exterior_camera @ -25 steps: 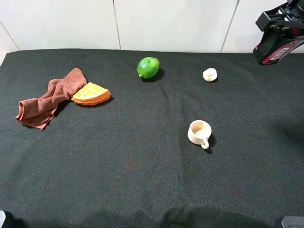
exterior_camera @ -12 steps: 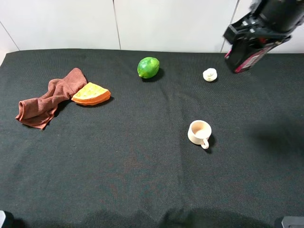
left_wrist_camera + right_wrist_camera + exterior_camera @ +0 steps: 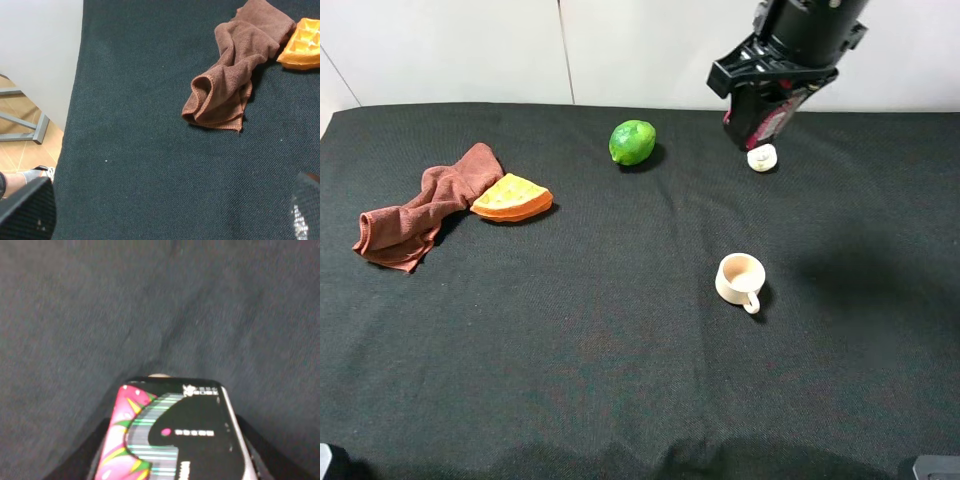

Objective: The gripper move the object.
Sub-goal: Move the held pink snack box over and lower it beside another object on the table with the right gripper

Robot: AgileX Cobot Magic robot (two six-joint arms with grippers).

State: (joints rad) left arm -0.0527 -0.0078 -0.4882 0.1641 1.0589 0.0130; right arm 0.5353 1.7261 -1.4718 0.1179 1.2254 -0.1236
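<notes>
The object, a small black box with pink sides, hangs tilted above the back of the black table, just over and behind the small white lump. My right gripper, a black claw on a thick black arm, is shut on it. In the right wrist view the box fills the lower middle, with dark fingers pressed against its sides and cloth-covered table below. My left gripper shows only two wide-apart fingertips over the table's left part, holding nothing.
A green lime lies at the back centre. A cream mug stands mid-right. A brown cloth and an orange wedge lie at the left. The table's left edge drops to the floor.
My right arm has carried the box leftward from the far right back corner to above the white lump. Nothing else moved.
</notes>
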